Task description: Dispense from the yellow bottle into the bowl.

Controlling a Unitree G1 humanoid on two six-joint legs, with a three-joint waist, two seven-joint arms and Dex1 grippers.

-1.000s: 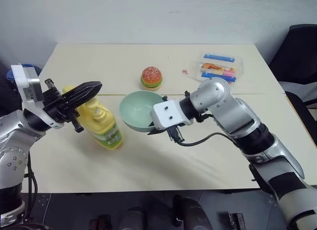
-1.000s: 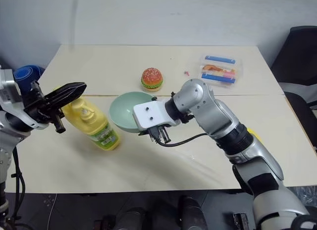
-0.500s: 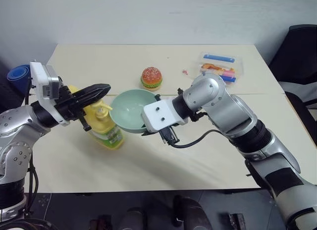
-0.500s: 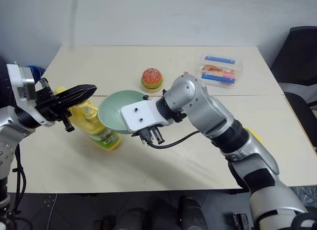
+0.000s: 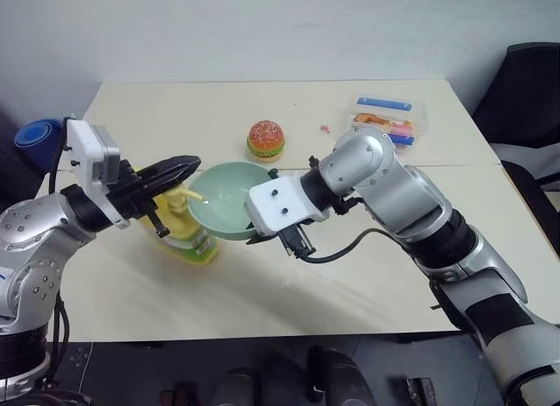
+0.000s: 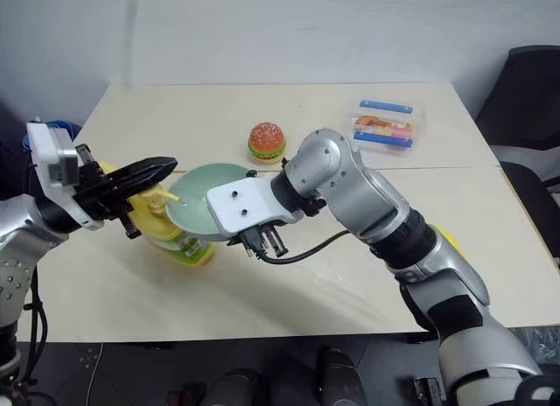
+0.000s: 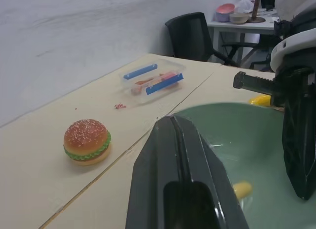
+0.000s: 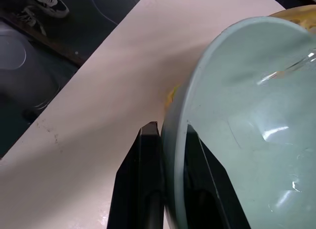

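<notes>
Bowl (image 5: pixel 229 211) carried left since a second ago, rim now under pump spout of yellow bottle (image 5: pixel 185 235) at bench (image 5: pixel 350 283) left; ready for pressing. Right gripper (image 8: pixel 170 140) clamped on bowl rim. Left gripper (image 5: pixel 181 168) fingers together above pump. Bowl smooth, glossy; bottle plastic, labelled.

mint bowl (image 5: pixel 229 212) tilted, beside yellow bottle (image 5: pixel 185 232)

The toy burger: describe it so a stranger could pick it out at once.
On the pale table, look past the mint-green bowl that the right gripper holds, toward the wall. The toy burger sits there alone, left of the clear lidded box. It is small, round and domed, with an orange bun and a green band.
</notes>
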